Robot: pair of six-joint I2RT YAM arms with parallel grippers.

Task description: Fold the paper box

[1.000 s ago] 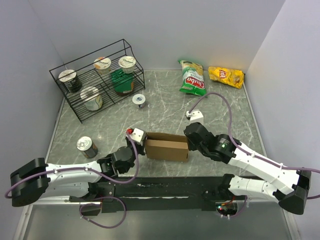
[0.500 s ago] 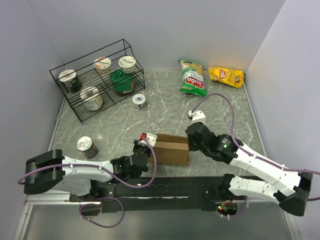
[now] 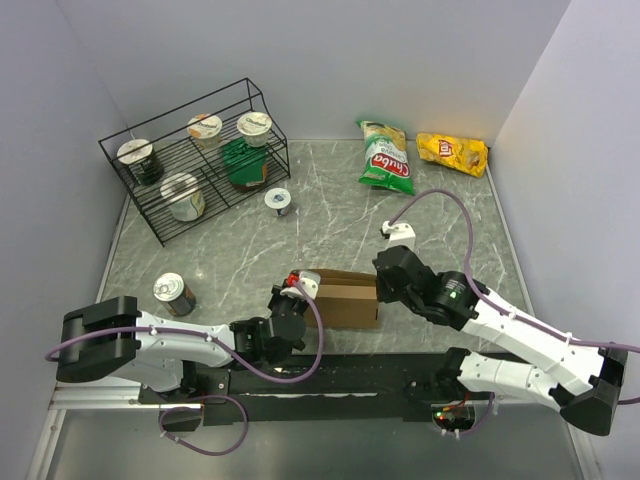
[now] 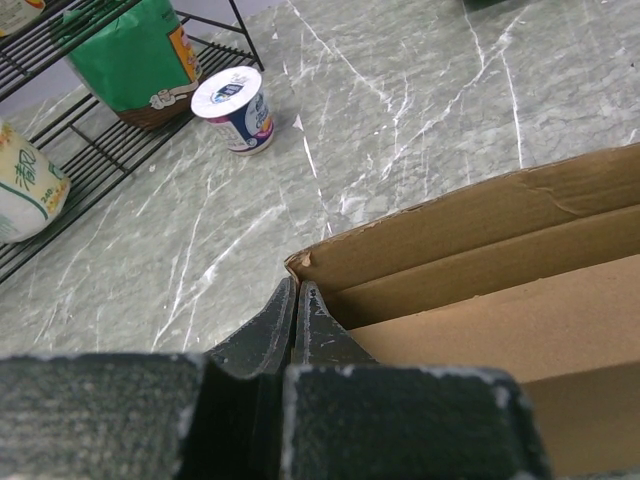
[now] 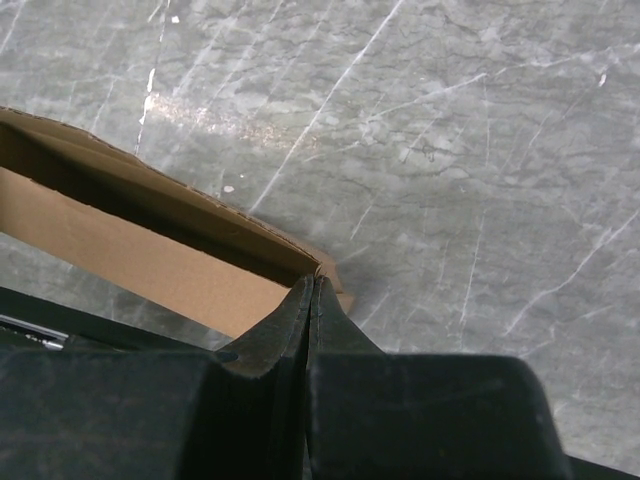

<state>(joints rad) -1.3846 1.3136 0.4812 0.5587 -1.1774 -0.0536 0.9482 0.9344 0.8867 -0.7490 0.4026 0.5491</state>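
The paper box (image 3: pixel 340 297) is plain brown cardboard, standing as an open trough near the table's front edge. My left gripper (image 3: pixel 298 291) is at its left end. In the left wrist view its fingers (image 4: pixel 282 318) are shut, one outside and one inside the box (image 4: pixel 480 290), pinching the end wall at the corner. My right gripper (image 3: pixel 380 292) is at the right end. In the right wrist view its fingers (image 5: pixel 292 312) are shut the same way on the corner of the box (image 5: pixel 150 250).
A wire rack (image 3: pixel 190 165) with cups and a green bag stands at the back left. A yogurt cup (image 3: pixel 279 200) and a tin can (image 3: pixel 173 293) stand loose on the table. Green (image 3: pixel 385 156) and yellow (image 3: pixel 452 153) chip bags lie at the back right.
My left gripper stayed at the box's left end and now sits on the end corner. The right gripper stayed at the right end.
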